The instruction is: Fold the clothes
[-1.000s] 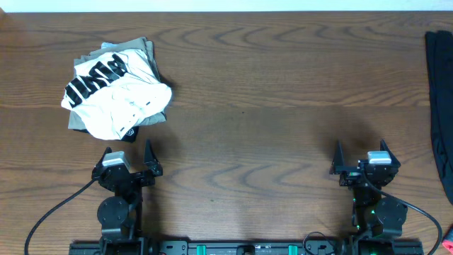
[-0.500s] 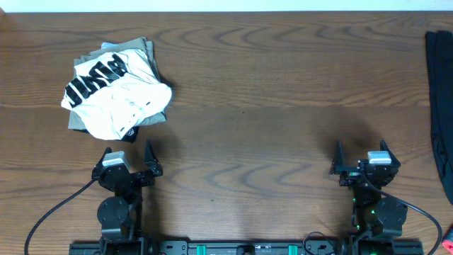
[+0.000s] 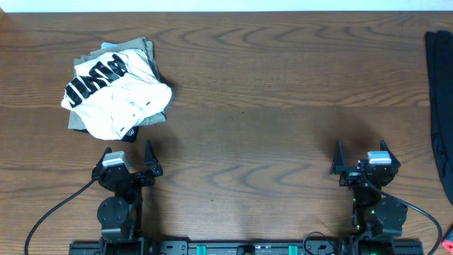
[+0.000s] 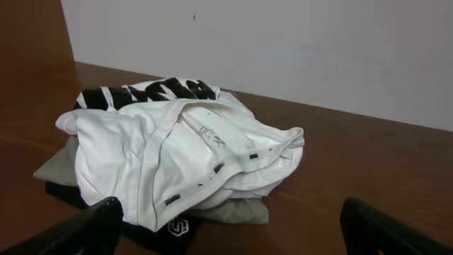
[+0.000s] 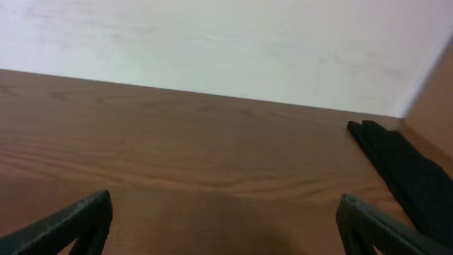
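Note:
The black pants (image 3: 440, 106) lie along the right edge of the table, partly cut off by the frame; the waistband does not show. They also show in the right wrist view (image 5: 407, 173) at the right. My left gripper (image 3: 127, 157) is open and empty near the front left, just in front of a pile of other garments. My right gripper (image 3: 359, 156) is open and empty near the front right, well left of the pants. In the wrist views both sets of fingers, left (image 4: 230, 230) and right (image 5: 226, 223), stand wide apart.
A pile at the back left holds a white shirt with black lettering (image 3: 113, 95) on a khaki garment (image 3: 141, 51) and a dark item with a small logo (image 4: 173, 228). The wooden table (image 3: 269, 106) ends at a white wall (image 5: 212, 42).

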Robot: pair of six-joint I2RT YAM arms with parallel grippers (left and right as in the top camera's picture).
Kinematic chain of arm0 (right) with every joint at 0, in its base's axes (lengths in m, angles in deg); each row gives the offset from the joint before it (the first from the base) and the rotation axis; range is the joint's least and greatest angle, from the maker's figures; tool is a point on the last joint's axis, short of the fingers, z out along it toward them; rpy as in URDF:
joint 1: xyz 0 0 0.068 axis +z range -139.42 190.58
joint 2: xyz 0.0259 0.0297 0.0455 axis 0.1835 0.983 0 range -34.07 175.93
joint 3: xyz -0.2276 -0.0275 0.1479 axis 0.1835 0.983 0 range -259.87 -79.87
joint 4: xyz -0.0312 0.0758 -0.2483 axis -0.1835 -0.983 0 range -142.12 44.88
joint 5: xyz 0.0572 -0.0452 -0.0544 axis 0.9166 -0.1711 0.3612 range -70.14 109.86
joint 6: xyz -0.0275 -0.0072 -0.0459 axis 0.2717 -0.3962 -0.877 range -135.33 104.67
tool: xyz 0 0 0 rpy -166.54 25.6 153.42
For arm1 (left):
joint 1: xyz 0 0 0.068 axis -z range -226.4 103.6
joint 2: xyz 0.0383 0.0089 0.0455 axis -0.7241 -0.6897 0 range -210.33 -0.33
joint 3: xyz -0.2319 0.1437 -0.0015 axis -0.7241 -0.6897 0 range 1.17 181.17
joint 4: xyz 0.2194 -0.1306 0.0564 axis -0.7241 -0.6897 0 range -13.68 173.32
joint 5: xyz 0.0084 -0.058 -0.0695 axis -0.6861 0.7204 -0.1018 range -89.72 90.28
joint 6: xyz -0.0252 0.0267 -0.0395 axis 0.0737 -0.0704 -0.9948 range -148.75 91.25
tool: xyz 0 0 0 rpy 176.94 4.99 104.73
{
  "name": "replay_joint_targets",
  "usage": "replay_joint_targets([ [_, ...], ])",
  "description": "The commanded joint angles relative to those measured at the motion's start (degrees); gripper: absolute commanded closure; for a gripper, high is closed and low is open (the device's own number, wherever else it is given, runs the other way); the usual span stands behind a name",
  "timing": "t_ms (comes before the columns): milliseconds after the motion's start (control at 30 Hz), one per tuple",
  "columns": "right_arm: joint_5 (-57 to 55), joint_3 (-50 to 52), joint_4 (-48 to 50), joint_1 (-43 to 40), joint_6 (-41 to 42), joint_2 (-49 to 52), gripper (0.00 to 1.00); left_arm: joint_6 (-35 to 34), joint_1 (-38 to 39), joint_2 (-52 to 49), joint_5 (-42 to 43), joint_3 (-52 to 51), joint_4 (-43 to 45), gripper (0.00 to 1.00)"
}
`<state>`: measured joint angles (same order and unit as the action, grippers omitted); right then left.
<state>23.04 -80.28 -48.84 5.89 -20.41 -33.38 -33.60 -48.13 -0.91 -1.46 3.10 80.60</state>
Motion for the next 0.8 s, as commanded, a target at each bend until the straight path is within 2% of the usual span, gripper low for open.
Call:
replay_joint_targets([
  [0, 0.04, 0.09, -0.26, 0.42, -0.79, -0.31, 0.01, 0.09, 0.26, 0.28, -0.66, -1.68, -1.22, 0.02],
  [767, 0.31, 0.09, 0.35, 0.42, -0.74, -0.31, 0.01, -0.02, 0.26, 0.28, 0.02, -1.68, -0.13, 0.02],
])
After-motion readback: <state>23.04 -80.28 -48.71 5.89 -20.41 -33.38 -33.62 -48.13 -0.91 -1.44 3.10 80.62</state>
